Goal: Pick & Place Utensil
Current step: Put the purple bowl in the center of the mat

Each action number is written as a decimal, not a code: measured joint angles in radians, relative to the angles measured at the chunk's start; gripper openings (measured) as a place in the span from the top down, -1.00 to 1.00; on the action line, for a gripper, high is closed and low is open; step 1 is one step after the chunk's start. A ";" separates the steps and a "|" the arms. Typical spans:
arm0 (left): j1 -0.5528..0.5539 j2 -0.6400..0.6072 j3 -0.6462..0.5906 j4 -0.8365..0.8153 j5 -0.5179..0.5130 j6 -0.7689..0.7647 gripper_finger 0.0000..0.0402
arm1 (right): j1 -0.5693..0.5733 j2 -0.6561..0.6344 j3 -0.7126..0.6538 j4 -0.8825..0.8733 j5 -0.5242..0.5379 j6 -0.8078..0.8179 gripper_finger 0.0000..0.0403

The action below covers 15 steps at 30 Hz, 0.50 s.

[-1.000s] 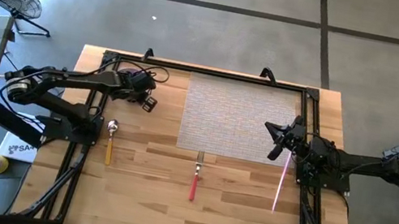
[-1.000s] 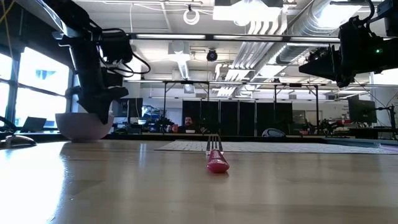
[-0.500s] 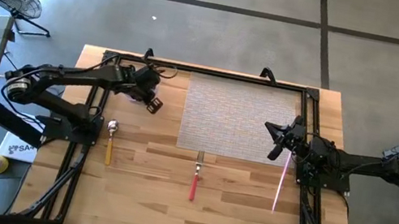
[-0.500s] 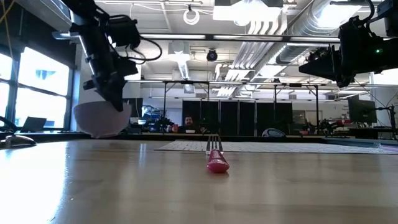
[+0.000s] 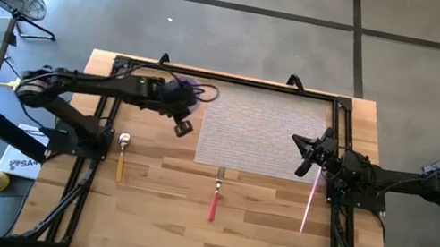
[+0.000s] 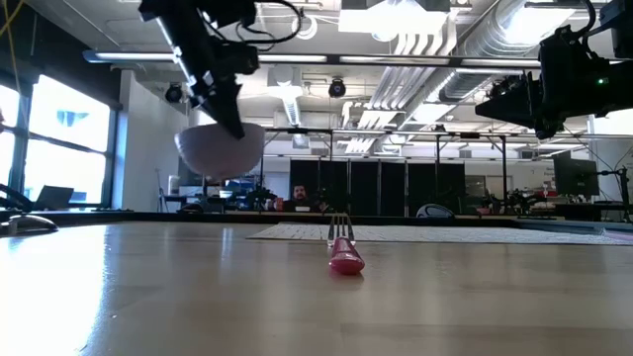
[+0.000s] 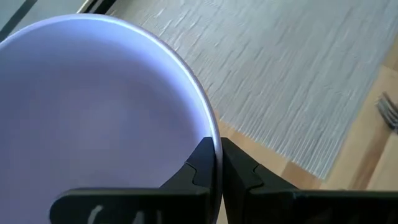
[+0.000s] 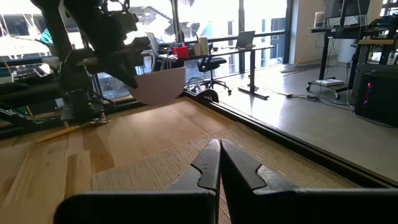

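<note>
At far left the gold spoon (image 5: 122, 155) lies on the wood, handle toward the table's front. The left gripper (image 5: 177, 111) pinches the rim of a lavender bowl (image 6: 220, 148), carried in the air just beside the placemat's (image 5: 264, 131) left edge. The red fork (image 5: 215, 197) lies below the mat, long axis front-to-back. The right gripper (image 5: 310, 156), fingers pressed together and holding nothing, hovers at the mat's right edge above the pink utensil (image 5: 311, 199), its nearest pick.

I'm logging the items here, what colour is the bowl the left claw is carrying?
The bowl is pale lavender, shown best in the left wrist view.
</note>
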 joint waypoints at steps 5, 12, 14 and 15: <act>-0.024 0.178 0.148 0.003 0.002 0.088 0.99 | 0.000 0.000 0.000 0.000 0.000 0.000 0.98; -0.027 0.425 0.397 0.033 0.080 0.263 0.99 | 0.000 0.000 0.000 0.000 0.000 0.000 0.98; -0.027 0.485 0.457 0.067 0.098 0.328 0.99 | 0.000 0.000 0.000 0.000 0.000 0.000 0.98; -0.027 0.513 0.485 0.080 0.108 0.363 0.99 | 0.000 0.000 0.000 0.000 0.000 0.000 0.98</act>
